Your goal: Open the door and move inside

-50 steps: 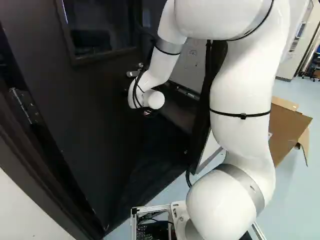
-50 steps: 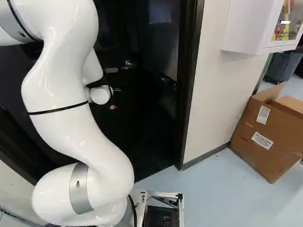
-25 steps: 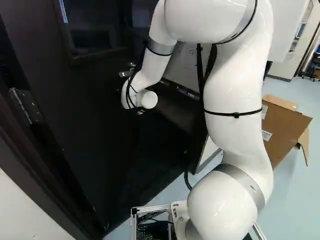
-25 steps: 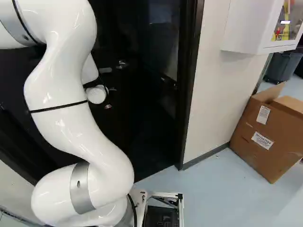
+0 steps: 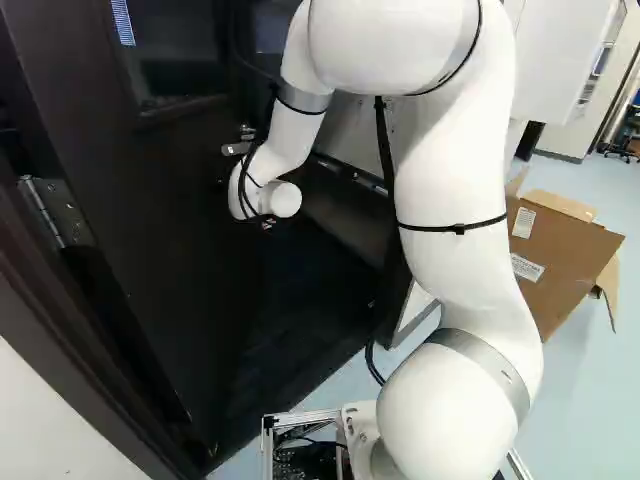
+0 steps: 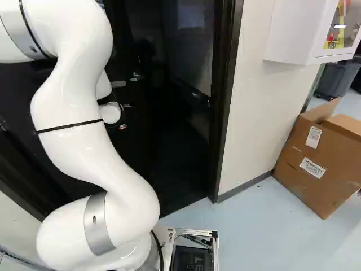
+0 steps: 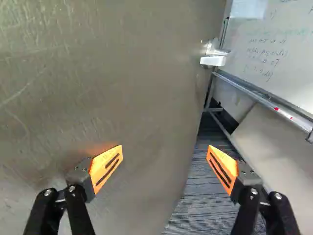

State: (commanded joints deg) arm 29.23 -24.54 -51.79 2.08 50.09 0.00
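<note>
And here's the dark, flat-faced door point(image 5: 190, 230), standing ajar, swung inward on its metal hinge point(image 5: 55, 212) at the left of the left base view. Its silver lever handle point(image 7: 213, 59) sits near the free edge, ahead of the gripper and ungripped. The black two-fingered gripper point(image 7: 165, 151) has its fingers spread wide with nothing held; one orange pad point(image 7: 106, 166) is close against the door's face, though contact I can't confirm, the other out past the edge over the dark ribbed floor point(image 7: 198, 196). That pose looks chosen for pushing: latch presumably free, so the white jointed arm point(image 5: 455, 185) only has to lean, well out from the hinge where a shove counts most. Beyond, a whiteboard point(image 7: 266, 49) shows through the opening. And the change: compared with a second ago, arm and door have swung together toward the hinge side, widening the gap from the black door frame point(image 6: 224, 101). The base hasn't moved; the brown cardboard box point(image 6: 321, 161) lies just as it did.
</note>
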